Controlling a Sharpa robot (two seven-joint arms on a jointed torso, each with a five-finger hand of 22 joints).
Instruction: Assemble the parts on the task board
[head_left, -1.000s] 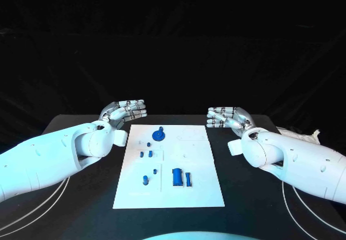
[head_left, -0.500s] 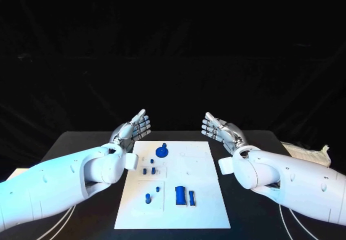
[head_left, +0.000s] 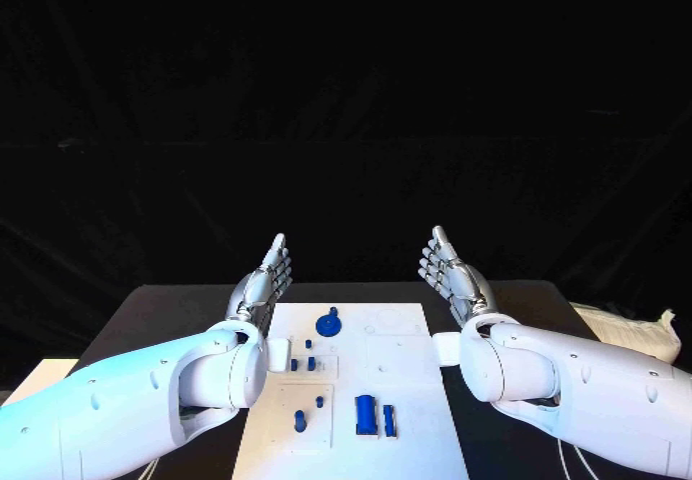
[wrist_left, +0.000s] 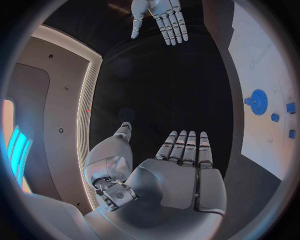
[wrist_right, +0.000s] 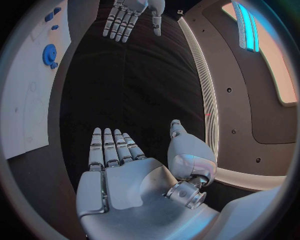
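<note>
The white task board (head_left: 404, 390) lies in the middle of the black table. On it I see a round blue gear (head_left: 329, 324) at the far end, several small blue pegs (head_left: 306, 362) in the middle, and two upright blue blocks (head_left: 368, 415) nearer to me. My left hand (head_left: 264, 279) is raised flat and open beyond the board's far left corner, holding nothing. My right hand (head_left: 451, 276) is raised the same way beyond the far right corner, fingers straight and together. The left wrist view shows the left palm (wrist_left: 178, 180) empty, the right hand (wrist_left: 159, 17) opposite and the gear (wrist_left: 258, 102).
A crumpled white cloth (head_left: 627, 330) lies at the table's right edge. Black curtain hangs behind the table. The board's far right part (head_left: 397, 355) carries only faint outlines.
Both hands have gone from curled to straight, flat and upright, and risen above the far end of the board. The head camera has tilted, so the whole scene sits lower.
</note>
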